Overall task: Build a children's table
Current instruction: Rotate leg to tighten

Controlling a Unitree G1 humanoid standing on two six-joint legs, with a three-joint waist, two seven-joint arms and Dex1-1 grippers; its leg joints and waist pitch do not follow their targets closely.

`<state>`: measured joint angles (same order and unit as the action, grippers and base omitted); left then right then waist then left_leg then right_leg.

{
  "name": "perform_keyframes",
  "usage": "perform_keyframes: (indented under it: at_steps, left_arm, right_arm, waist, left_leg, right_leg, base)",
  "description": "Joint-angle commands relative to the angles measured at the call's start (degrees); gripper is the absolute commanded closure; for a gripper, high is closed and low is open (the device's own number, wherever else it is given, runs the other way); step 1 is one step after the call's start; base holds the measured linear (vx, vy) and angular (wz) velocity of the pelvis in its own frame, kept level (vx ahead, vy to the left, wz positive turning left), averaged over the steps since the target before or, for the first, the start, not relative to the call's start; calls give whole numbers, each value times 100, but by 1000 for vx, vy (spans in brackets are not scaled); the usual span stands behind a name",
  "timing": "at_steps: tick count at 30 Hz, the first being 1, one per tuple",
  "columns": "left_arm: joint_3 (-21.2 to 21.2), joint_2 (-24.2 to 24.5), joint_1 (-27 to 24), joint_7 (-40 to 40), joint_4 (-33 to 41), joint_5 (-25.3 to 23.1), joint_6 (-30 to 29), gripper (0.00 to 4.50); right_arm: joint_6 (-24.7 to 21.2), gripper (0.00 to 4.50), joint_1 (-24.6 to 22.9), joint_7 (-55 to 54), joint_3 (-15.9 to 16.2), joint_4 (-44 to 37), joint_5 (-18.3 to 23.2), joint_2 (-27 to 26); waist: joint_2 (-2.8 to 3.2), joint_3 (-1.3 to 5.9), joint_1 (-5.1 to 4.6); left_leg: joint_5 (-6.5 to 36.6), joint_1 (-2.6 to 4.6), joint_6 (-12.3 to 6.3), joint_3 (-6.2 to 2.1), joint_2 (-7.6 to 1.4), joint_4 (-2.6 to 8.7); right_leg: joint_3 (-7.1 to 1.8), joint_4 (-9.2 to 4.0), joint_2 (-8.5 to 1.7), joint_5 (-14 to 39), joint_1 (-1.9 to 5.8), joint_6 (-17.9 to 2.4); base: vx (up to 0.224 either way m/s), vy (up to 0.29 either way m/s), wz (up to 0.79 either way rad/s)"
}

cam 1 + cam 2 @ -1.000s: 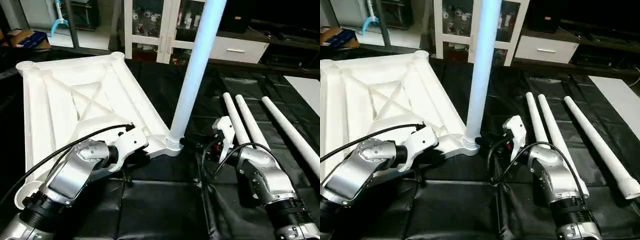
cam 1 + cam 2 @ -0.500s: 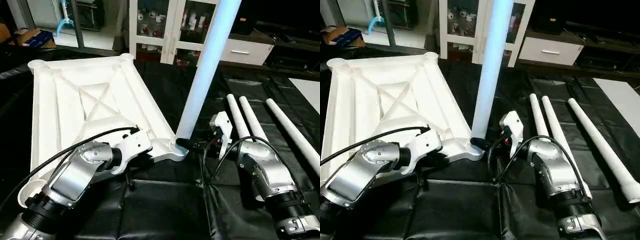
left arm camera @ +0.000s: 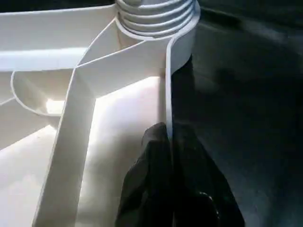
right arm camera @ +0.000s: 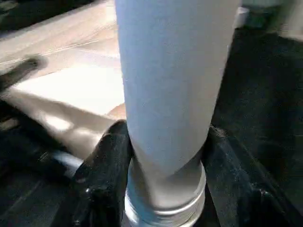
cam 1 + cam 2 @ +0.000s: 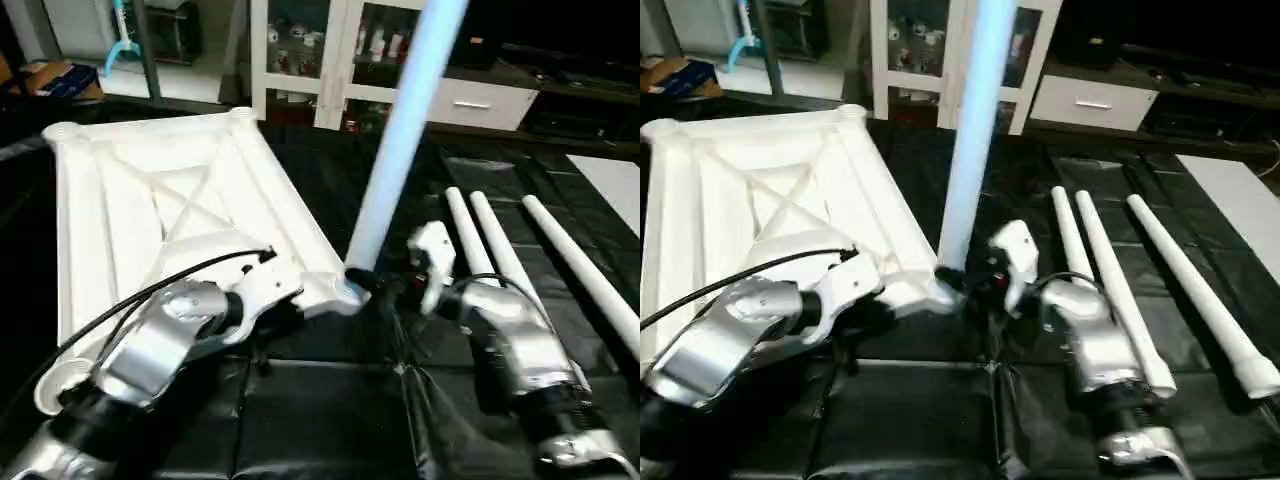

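The white table top [image 5: 150, 200] lies upside down on black cloth, its X ribs facing up. One white leg [image 5: 400, 130] stands upright in the near right corner socket [image 5: 347, 290], tilted slightly. My right gripper [image 4: 165, 156] sits at the base of this leg, one black finger [image 4: 106, 156] pressed against each side just above the thread. My left gripper [image 3: 169, 142] is shut on the table top's thin rim wall [image 3: 166, 85], close to that same corner. In the head view, the left gripper [image 5: 288, 305] is left of the socket and the right gripper [image 5: 375, 285] is right of it.
Three spare white legs [image 5: 462, 225] [image 5: 497, 245] [image 5: 580, 265] lie side by side on the cloth, right of my right arm. A white glass-door cabinet [image 5: 330, 50] and a drawer unit [image 5: 470, 100] stand behind. A white board [image 5: 612, 170] lies at the far right.
The head camera has shifted. My right gripper has moved only a little and is still at the leg's base. The left gripper's hold on the rim is unchanged.
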<state>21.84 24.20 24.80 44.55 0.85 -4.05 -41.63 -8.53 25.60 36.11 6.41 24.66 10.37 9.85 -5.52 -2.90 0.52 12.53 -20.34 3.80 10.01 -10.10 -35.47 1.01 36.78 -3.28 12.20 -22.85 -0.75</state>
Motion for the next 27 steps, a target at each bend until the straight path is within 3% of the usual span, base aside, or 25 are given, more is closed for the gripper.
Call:
perform_keyframes:
  at_steps: [1, 2, 3, 5, 7, 9, 11, 12, 15, 16, 18, 20, 22, 23, 24, 27]
  left_arm:
    - [-48, -392, 226, -521, -70, -110, -449, 450]
    - [-62, -430, 249, -567, -94, -119, -473, 450]
    - [-147, -671, 373, -829, -212, -151, -562, 450]
    - [-197, -895, 487, -1047, -316, -176, -578, 450]
    - [-166, -1068, 597, -1204, -427, -215, -546, 450]
    - [-144, -1086, 619, -1214, -448, -222, -523, 450]
    - [-121, -1033, 624, -1186, -476, -250, -480, 450]
    - [-141, -955, 601, -1168, -472, -262, -507, 450]
    - [-126, -837, 564, -1106, -447, -284, -512, 450]
    - [-88, -725, 509, -996, -405, -267, -456, 450]
    - [-3, -553, 424, -822, -365, -236, -330, 450]
    - [180, -226, 243, -449, -240, -187, -62, 450]
    - [236, -108, 167, -318, -167, -177, 24, 450]
    - [341, 125, 9, 38, 12, -78, 249, 450]
    - [341, 125, 9, 38, 12, -78, 249, 450]
    - [367, 413, -223, 508, 397, 160, 306, 450]
  right_arm:
    - [-481, 262, 102, -2270, -216, 667, -891, -165]
    - [-518, 262, 120, -2467, -244, 698, -931, -210]
    - [-538, 262, 206, -3355, -398, 859, -1045, -482]
    - [-229, 262, 279, -3977, -452, 974, -1158, -741]
    - [22, 262, 412, -4202, -369, 1181, -1188, -1030]
    - [236, 262, 488, -3959, -332, 1297, -1050, -1192]
    - [447, 262, 546, -3402, -318, 1288, -798, -1337]
    - [533, 227, 499, -2706, -297, 1081, -483, -1451]
    - [638, 190, 401, -2456, -197, 774, -479, -1382]
    - [706, 183, 341, -2359, -190, 548, -387, -1302]
    - [707, 158, 299, -2218, -214, 306, -165, -1192]
    - [291, 145, 250, -1593, -243, -8, 249, -935]
    - [135, 127, 213, -1257, -234, -136, 369, -790]
    - [-45, 115, 111, -430, -167, -388, 535, -452]
    - [-45, 115, 111, -430, -167, -388, 535, -452]
    - [-352, 115, -96, 947, -59, -721, 768, 247]
  waist:
    - [107, 284, -7]
    - [107, 281, -63]
    - [107, 299, -73]
    - [110, 311, -104]
    - [122, 351, -97]
    - [122, 383, -108]
    - [126, 381, -107]
    - [128, 376, -105]
    - [139, 355, -94]
    - [179, 346, -89]
    - [156, 343, -72]
    - [178, 324, -78]
    - [191, 319, -62]
    - [191, 305, -49]
    - [202, 313, -15]
    - [201, 303, 39]
  left_leg:
    - [1035, 33, 277, -105, -267, 505]
    - [1015, 21, 352, -110, -256, 508]
    - [1078, 6, 390, -133, -250, 511]
    - [1096, 13, 405, -119, -241, 493]
    - [861, -7, 342, -111, -237, 472]
    - [440, -39, 152, -93, -227, 441]
    - [134, -51, -46, -76, -227, 420]
    - [173, -45, -166, -71, -231, 419]
    - [228, -20, -257, -75, -270, 433]
    - [249, -18, -247, -77, -267, 437]
    - [334, -6, -210, -76, -276, 446]
    - [484, -8, -202, -81, -284, 460]
    - [518, 3, -223, -87, -290, 460]
    - [540, 8, -208, -78, -295, 466]
    - [541, 5, -223, -87, -310, 464]
    - [468, 33, -281, -69, -323, 462]
  right_leg:
    - [-220, -505, -393, 1347, 199, -1093]
    - [-232, -503, -384, 1366, 176, -1023]
    - [-222, -506, -390, 1463, 205, -904]
    - [-233, -516, -385, 1334, 158, -823]
    - [-230, -460, -376, 779, 184, -849]
    - [-225, -373, -355, -135, 236, -992]
    - [-224, -335, -351, -726, 253, -1107]
    - [-218, -334, -352, -797, 264, -1188]
    - [-215, -351, -375, -634, 261, -1303]
    - [-217, -354, -377, -596, 257, -1321]
    - [-221, -366, -383, -449, 261, -1317]
    - [-222, -377, -371, -303, 253, -1296]
    - [-219, -375, -366, -281, 259, -1306]
    - [-219, -390, -367, -217, 243, -1312]
    - [-220, -384, -382, -214, 264, -1325]
    - [-214, -384, -379, -298, 251, -1440]
  base:
    - [0, 0, 0]
    - [0, 0, 0]
    - [0, 0, 0]
    - [0, 0, 0]
    - [0, 0, 0]
    - [0, 0, 0]
    - [0, 0, 0]
    - [0, 0, 0]
    - [0, 0, 0]
    - [0, 0, 0]
    - [0, 0, 0]
    - [0, 0, 0]
    - [0, 0, 0]
    - [0, 0, 0]
    - [0, 0, 0]
    - [0, 0, 0]
